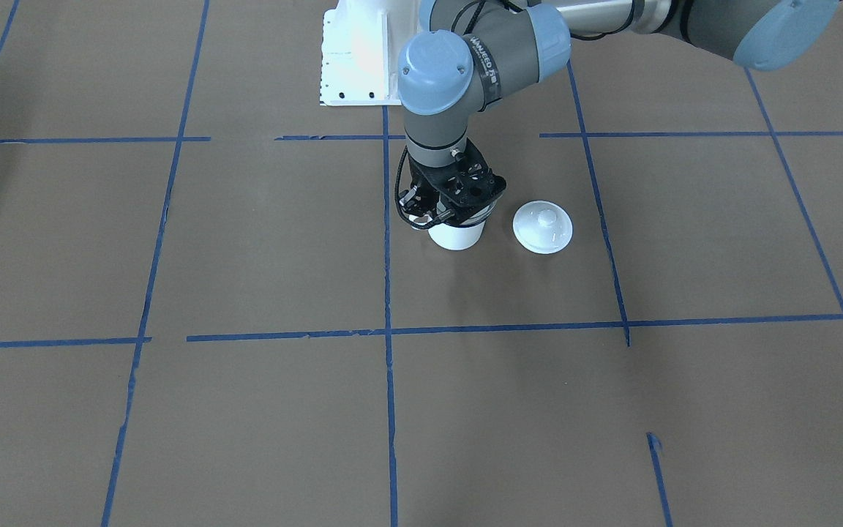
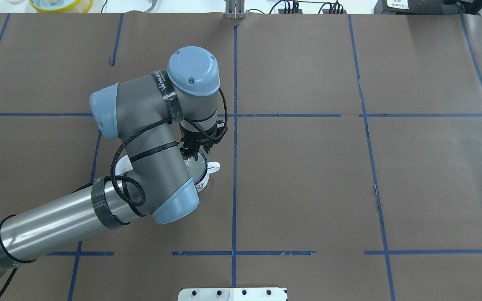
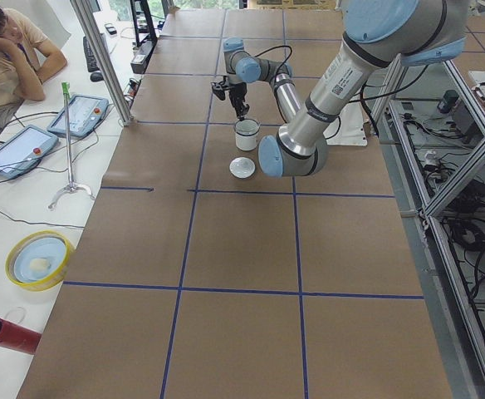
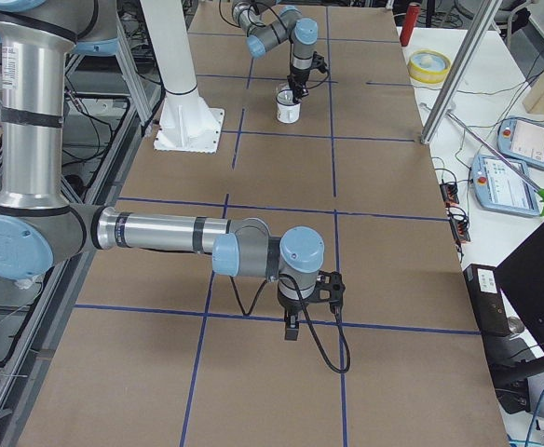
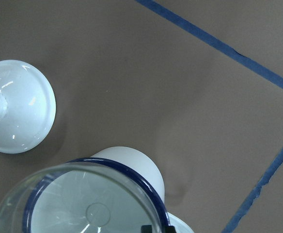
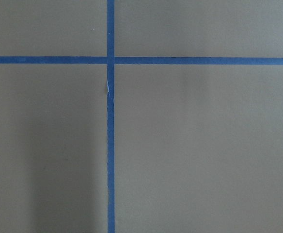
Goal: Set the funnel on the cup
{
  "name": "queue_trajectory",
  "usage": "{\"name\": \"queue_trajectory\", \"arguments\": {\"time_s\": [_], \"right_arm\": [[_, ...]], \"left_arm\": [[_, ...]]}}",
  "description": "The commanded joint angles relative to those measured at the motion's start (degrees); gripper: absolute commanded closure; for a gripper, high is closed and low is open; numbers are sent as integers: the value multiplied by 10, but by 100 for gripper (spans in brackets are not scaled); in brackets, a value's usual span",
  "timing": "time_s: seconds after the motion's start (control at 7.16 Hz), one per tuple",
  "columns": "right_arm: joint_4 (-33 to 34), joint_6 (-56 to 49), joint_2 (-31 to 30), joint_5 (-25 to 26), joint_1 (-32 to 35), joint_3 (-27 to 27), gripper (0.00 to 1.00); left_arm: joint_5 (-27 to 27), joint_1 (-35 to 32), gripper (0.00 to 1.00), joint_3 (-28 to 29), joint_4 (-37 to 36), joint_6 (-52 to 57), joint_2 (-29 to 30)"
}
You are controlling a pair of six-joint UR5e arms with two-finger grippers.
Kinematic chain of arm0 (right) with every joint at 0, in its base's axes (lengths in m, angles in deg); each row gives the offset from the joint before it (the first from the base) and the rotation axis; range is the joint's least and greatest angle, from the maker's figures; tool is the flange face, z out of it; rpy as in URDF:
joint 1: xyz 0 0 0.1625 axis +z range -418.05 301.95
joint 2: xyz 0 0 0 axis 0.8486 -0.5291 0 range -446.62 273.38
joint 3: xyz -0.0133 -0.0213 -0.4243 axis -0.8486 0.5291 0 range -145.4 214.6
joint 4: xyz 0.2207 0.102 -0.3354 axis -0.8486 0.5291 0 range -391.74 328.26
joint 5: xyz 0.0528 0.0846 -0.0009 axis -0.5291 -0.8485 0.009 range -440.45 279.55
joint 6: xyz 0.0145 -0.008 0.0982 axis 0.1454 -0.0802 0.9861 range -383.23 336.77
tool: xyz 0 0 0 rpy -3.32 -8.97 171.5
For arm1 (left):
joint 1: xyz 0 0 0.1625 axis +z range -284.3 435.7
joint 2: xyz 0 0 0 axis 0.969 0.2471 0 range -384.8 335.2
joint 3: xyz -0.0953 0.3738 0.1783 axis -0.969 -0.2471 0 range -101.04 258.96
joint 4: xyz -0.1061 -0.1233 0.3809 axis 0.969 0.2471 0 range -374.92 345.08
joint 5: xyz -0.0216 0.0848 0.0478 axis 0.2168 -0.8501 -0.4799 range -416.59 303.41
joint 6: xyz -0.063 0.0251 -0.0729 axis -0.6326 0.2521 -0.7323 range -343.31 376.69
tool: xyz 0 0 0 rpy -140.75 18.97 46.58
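Note:
The cup [image 1: 456,236] is a white mug with a dark blue rim, standing near the table's middle. It also shows in the left wrist view [image 5: 132,160]. The clear funnel [image 5: 83,204] sits at the cup's mouth, its wide rim just over the blue rim. My left gripper [image 1: 451,212] is straight above the cup and starting to open at the funnel's rim. One fingertip [image 5: 149,228] shows at the rim's edge. My right gripper [image 4: 291,326] hangs low over bare table far from the cup; it is wide open.
A round white knobbed lid [image 1: 542,227] lies on the table beside the cup, also in the left wrist view [image 5: 15,107]. The white base plate [image 1: 356,58] stands behind. A yellow bowl [image 3: 39,259] and a red cylinder [image 3: 6,334] lie off the table's end.

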Motion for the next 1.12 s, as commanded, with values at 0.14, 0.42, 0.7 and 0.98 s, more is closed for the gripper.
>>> {"name": "queue_trajectory", "arguments": {"time_s": [0.14, 0.42, 0.7, 0.98], "right_arm": [[0, 0, 0, 0, 0, 0, 0], [0, 0, 0, 0, 0, 0, 0], [0, 0, 0, 0, 0, 0, 0], [0, 0, 0, 0, 0, 0, 0]], "left_arm": [[-1, -33, 0, -137, 1, 108, -56], [24, -155, 0, -205, 3, 310, -115], [123, -302, 0, -203, 32, 599, -240], [179, -455, 0, -158, 55, 840, -342]]}}
